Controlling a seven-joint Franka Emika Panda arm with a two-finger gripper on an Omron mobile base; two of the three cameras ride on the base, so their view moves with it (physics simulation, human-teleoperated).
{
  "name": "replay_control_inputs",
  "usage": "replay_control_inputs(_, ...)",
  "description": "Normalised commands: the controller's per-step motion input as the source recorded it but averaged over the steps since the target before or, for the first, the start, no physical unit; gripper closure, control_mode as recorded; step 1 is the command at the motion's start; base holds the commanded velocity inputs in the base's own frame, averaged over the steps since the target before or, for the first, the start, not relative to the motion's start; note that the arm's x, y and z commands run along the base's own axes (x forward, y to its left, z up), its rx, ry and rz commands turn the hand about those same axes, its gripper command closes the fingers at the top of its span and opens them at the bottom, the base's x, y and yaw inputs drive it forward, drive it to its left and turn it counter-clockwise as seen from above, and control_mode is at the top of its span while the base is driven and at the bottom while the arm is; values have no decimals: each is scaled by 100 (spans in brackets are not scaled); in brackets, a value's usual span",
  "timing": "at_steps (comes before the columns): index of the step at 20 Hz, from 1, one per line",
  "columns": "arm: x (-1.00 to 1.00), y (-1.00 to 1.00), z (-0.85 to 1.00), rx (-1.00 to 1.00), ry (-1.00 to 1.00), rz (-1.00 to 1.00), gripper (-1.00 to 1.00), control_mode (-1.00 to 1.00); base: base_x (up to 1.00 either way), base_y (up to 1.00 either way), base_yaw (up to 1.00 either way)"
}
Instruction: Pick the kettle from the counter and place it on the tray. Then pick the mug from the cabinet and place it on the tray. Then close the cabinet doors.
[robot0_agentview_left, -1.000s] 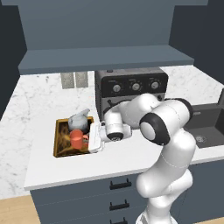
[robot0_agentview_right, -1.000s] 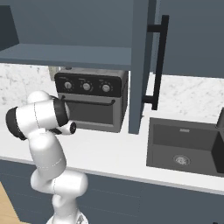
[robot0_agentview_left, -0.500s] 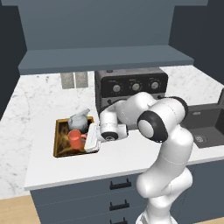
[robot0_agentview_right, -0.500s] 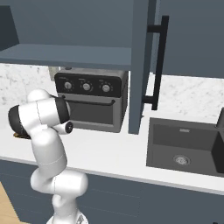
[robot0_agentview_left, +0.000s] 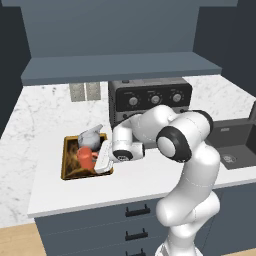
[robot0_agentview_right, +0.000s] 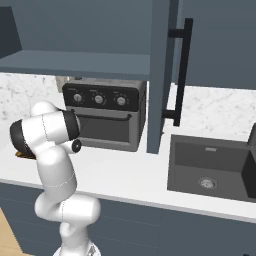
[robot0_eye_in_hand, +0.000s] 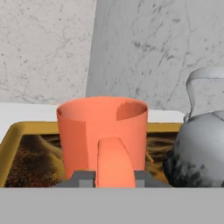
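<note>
- The mug (robot0_eye_in_hand: 103, 133) is seen standing upright on the tray (robot0_eye_in_hand: 13, 135), its side handle turned toward the hand camera.
- In the hand view, the two dark tips of the fingers (robot0_eye_in_hand: 110, 178) are seen one on each side of the mug's handle, close against it; whether the handle is gripped or merely flanked cannot be told.
- The kettle (robot0_eye_in_hand: 199, 148) is set on the same tray, just beside the mug, its thin arched handle rising above its body.
- In the left base view, the tray (robot0_agentview_left: 66, 161) is shown lying on the white marble bench (robot0_agentview_left: 35, 135), with the kettle (robot0_agentview_left: 90, 137) at its far side and the mug (robot0_agentview_left: 87, 158) nearer the front.
- The hand (robot0_agentview_left: 104, 158) is held low at the tray's right edge, next to the mug.
- A black oven (robot0_agentview_left: 150, 100) is placed on the bench behind the arm, and a dark sink (robot0_agentview_right: 210, 165) is set into the bench further right.
- A cabinet door (robot0_agentview_right: 160, 75) with a long black bar handle (robot0_agentview_right: 182, 70) is seen standing open, edge-on, in the right base view.
</note>
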Motion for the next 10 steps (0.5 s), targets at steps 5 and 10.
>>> replay_control_inputs(5,0,-20,-3,0,0,0,-100,-100,0,0,0)
replay_control_inputs(10,0,-26,4,5,0,0,-100,-100,0,0,0)
